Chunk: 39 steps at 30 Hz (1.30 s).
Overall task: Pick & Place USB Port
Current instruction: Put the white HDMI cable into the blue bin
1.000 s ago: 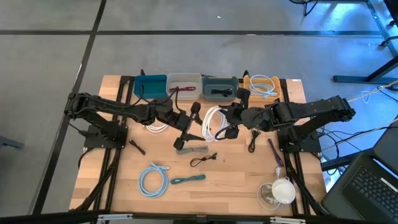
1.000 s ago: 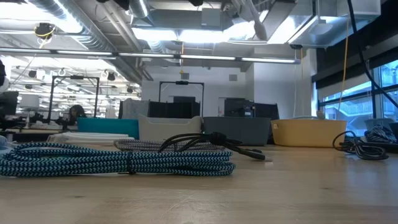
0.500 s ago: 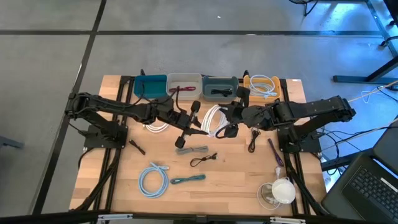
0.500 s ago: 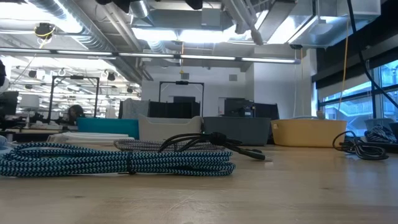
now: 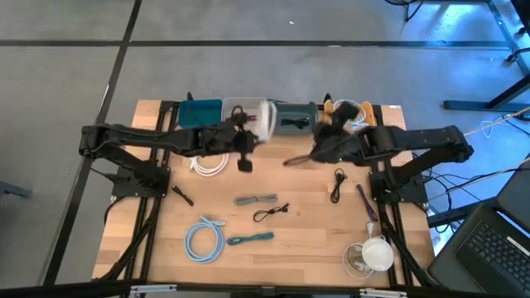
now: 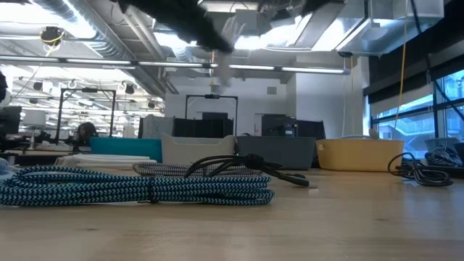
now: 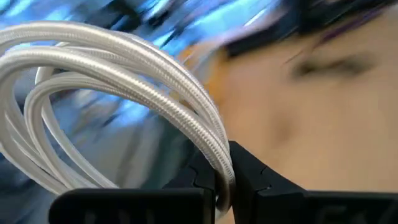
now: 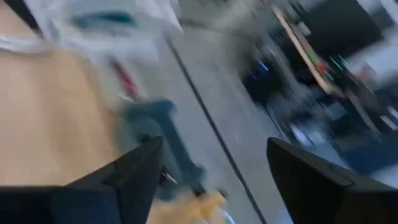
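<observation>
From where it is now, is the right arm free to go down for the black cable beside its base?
Probably yes. The right gripper is open and empty, and the black cable lies bare on the table just below it. The left gripper holds the white cable off to the other side.

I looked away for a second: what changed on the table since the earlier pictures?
The left gripper has carried the coiled white braided cable from mid-table up over the row of bins. The right gripper, open, has pulled back toward the yellow bin. The light-blue coiled cable and grey cable stayed put.
</observation>
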Each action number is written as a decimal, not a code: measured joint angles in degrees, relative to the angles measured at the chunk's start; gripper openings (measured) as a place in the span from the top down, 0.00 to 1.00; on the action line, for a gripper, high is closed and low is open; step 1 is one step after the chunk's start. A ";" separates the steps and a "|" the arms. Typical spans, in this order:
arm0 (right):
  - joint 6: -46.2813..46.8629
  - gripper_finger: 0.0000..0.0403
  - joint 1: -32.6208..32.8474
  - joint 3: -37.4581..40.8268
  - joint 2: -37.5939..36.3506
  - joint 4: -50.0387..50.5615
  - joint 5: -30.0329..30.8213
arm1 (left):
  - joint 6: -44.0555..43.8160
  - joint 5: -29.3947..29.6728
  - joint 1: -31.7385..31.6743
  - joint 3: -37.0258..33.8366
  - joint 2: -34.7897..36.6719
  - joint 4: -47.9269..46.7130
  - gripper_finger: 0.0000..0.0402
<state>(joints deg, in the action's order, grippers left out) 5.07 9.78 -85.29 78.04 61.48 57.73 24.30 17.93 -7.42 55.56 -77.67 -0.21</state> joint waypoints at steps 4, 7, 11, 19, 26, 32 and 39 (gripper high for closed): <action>7.70 0.24 -4.86 -1.26 -0.05 8.66 3.61 | 0.76 14.52 -2.55 -0.01 1.43 -6.14 0.97; 10.25 0.25 -9.46 -1.26 0.01 10.88 3.23 | 0.75 19.20 -4.83 0.01 2.61 -10.15 0.97; 11.20 0.26 -14.98 -1.26 0.00 10.96 -0.18 | -1.50 20.60 -9.14 0.01 4.02 -14.84 0.97; 9.47 0.29 -22.92 -1.26 0.00 11.11 -0.18 | -4.95 19.77 -19.10 -0.01 8.68 -23.22 0.97; 9.45 0.29 -29.59 -1.26 0.00 7.12 1.60 | -5.08 4.72 -29.18 -0.01 13.56 -20.58 0.97; 9.52 0.29 -33.19 -1.26 0.00 6.41 0.87 | -4.17 0.05 -33.73 -0.01 15.11 -21.09 0.97; 8.93 0.29 -35.12 -1.26 0.00 3.85 -2.30 | -3.48 -2.24 -35.08 -0.01 15.17 -21.43 0.97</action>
<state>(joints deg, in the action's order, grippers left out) 14.00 -25.34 -86.54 78.04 65.34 55.43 20.82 15.68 -42.50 55.55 -62.50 -21.65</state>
